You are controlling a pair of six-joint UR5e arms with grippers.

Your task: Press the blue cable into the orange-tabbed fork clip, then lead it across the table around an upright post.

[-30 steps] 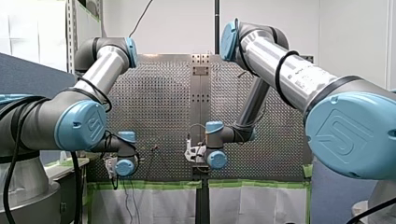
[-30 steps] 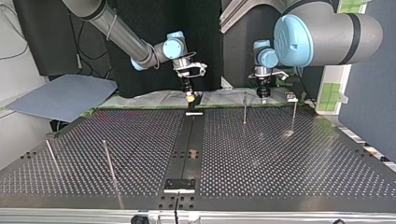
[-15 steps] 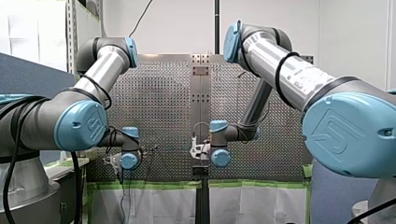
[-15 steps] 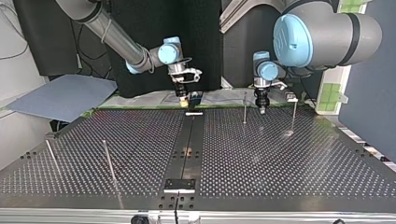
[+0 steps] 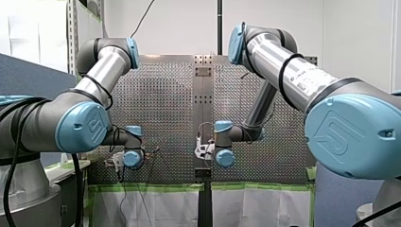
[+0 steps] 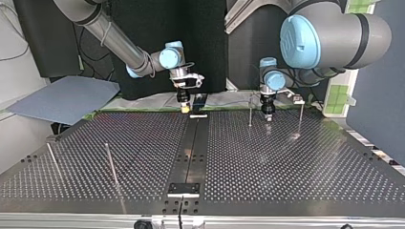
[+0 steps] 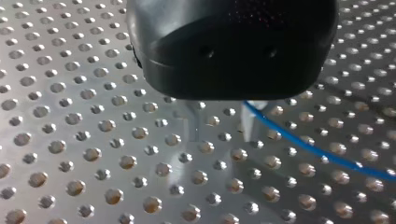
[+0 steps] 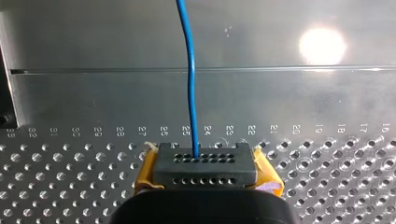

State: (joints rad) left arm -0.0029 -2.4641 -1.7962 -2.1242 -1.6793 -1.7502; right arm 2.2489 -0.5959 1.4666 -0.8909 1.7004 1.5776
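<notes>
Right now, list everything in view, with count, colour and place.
perforated table: one, grey metal, under both arms.
centre strip: one, dark, down the table's middle in the top view.
upright posts: four, thin metal; two near the far edge at the top view's right, two nearer the camera at its left.
blue cable: one, blue, leading ahead from the right pincer; in the left wrist view it runs off beside one finger.
sheet: one, grey-blue, off the table at the top view's left.
green tape: strips, green, along the table's edge in the front view.
right pincer: one, yellow pads, shut on the blue cable.
left pincer: one, black body, metal fingers apart, close over the table.
</notes>
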